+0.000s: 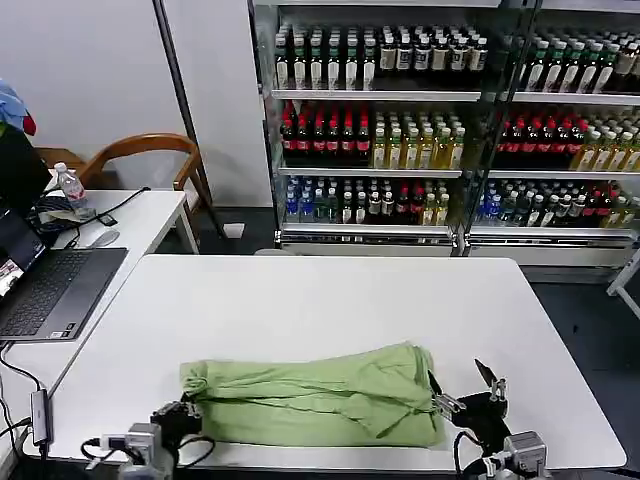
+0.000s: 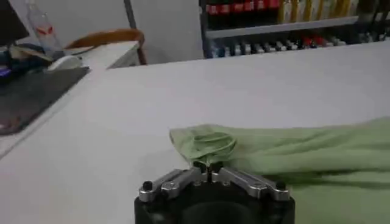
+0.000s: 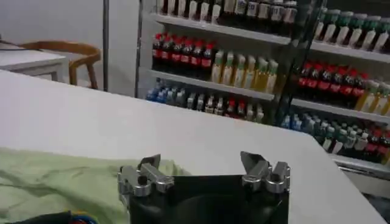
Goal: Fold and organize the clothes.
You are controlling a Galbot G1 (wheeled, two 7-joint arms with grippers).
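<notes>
Two metal-fingered grippers sit at the near edge of a white table point(image 1: 330, 300), with a soft light green garment point(image 1: 320, 398) lying between them. On the robot's left, the left gripper point(image 1: 180, 413) has its fingers drawn together, pinching a bunched corner of the cloth; in the left wrist view that corner point(image 2: 207, 145) shows as a small crumpled knot of cotton right at the closed fingertips point(image 2: 208, 167). On the right, the right gripper point(image 1: 465, 388) stands with its fingers spread wide and nothing between them, just beside the garment's right end; the right wrist view shows its two dark tips point(image 3: 253, 163) apart over bare tabletop, with green fabric point(image 3: 55, 182) low on one side.

The garment is folded into a long, loose, wrinkled bundle whose long axis runs left to right across the table, parallel to the near edge. Its right end is thicker and rounded, its left end narrower and gathered. Collar, buttons or print cannot be made out, nor whether it is one shirt or two. A small patch of red and blue point(image 3: 79, 218) shows at the lower edge of the right wrist view, cut off and too small to identify.

Farther left, an open laptop point(image 1: 45, 285) rests on a second white desk point(image 1: 150, 215), with a plastic water bottle point(image 1: 70, 186) and a wooden chair point(image 1: 150, 160) behind. Glass-fronted shelves of bottled drinks point(image 1: 440, 120) line the back wall.
</notes>
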